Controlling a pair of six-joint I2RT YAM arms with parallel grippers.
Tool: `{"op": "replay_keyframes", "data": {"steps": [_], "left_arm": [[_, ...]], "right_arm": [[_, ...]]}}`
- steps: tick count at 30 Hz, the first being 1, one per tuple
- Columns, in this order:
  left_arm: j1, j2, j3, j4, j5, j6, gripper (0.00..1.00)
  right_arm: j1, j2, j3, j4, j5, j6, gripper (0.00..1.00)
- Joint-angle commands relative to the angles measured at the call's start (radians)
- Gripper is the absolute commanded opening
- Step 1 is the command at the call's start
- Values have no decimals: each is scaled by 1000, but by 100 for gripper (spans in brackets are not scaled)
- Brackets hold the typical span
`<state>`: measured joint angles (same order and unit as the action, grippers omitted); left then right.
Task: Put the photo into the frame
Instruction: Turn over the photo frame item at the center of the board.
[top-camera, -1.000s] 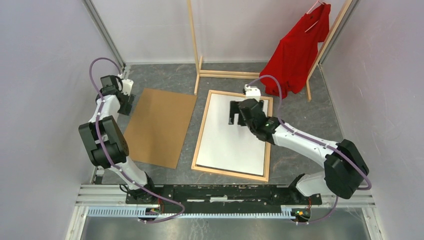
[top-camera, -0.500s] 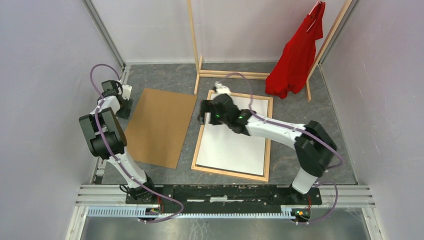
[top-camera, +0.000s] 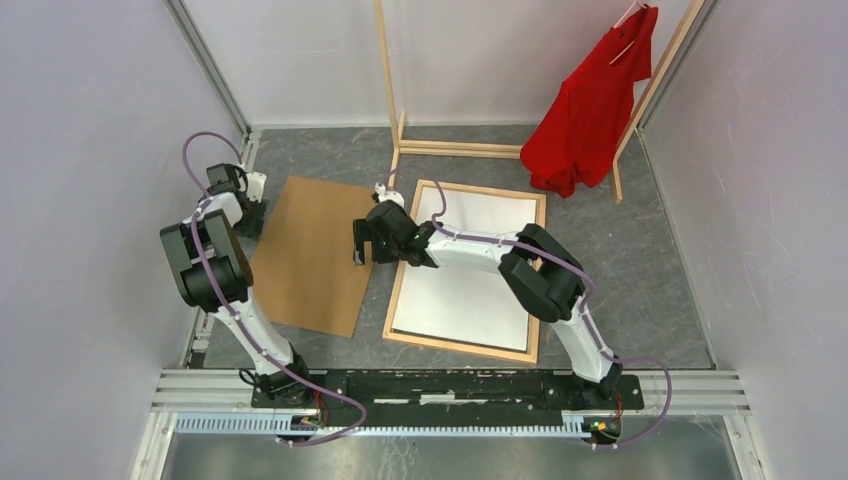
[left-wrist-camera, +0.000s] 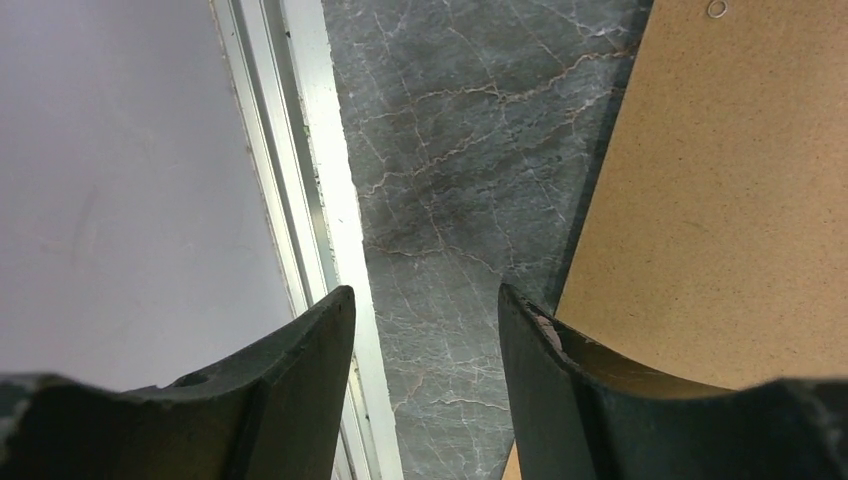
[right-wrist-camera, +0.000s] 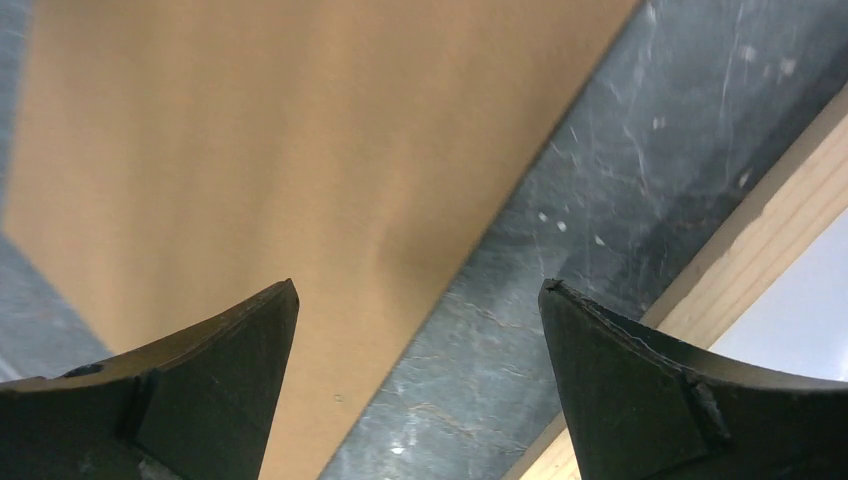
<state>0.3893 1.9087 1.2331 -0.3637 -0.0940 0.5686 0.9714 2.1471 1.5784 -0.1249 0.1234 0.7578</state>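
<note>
- Left hand (left-wrist-camera: 425, 290): at the left edge of the backing board (top-camera: 315, 255). Fingers apart, only bare bench (left-wrist-camera: 440, 150) between them, one finger overlapping the board's edge. Gap narrower than a second ago.
- Backing board: brown, flat on the bench, just left of the frame and apart from it. Unmoved over the last second.
- Right hand (right-wrist-camera: 418, 285): swung left within the last second, from above the far part of the photo, across the frame's left rail, to the strip of bench between board and frame. Fingers spread wide, nothing held.
- Frame (top-camera: 398, 290): light wood, flat on the bench, right of centre. Unmoved.
- Photo (top-camera: 470, 270): lying inside the frame, white reverse up, printed side presumably down. Wood visible on all four sides.
- Long axis of photo: from the near edge of the bench towards the far side, parallel with the frame's long rails, far end leaning slightly right.
- Reading: print probably seated, insertion done or nearly so. Both hands now at the board, suggesting the backing as the next item. Full flatness of the print within the frame not discernible.
</note>
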Motion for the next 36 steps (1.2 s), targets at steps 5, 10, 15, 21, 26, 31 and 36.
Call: {"op": "replay_keyframes", "data": {"steps": [5, 10, 15, 21, 26, 31, 36], "left_arm": [[-19, 36, -91, -37, 127, -76, 59], [-33, 17, -140, -40, 149, -81, 58], [-67, 25, -154, -66, 163, -79, 57], [-107, 69, -127, -115, 161, -56, 57], [-109, 76, -122, -149, 164, -35, 54], [-115, 76, -123, -176, 175, -5, 53], [-149, 70, -133, -186, 144, 23, 53]], "right_arm": [[20, 77, 76, -124, 75, 91, 98], [19, 100, 80, -148, 68, 136, 98], [15, 138, 98, -144, 22, 209, 98], [0, 167, 106, -109, -50, 292, 98], [-13, 142, 31, 43, -156, 389, 98], [-30, 45, -135, 421, -274, 505, 96], [-40, 12, -124, 584, -365, 515, 94]]}}
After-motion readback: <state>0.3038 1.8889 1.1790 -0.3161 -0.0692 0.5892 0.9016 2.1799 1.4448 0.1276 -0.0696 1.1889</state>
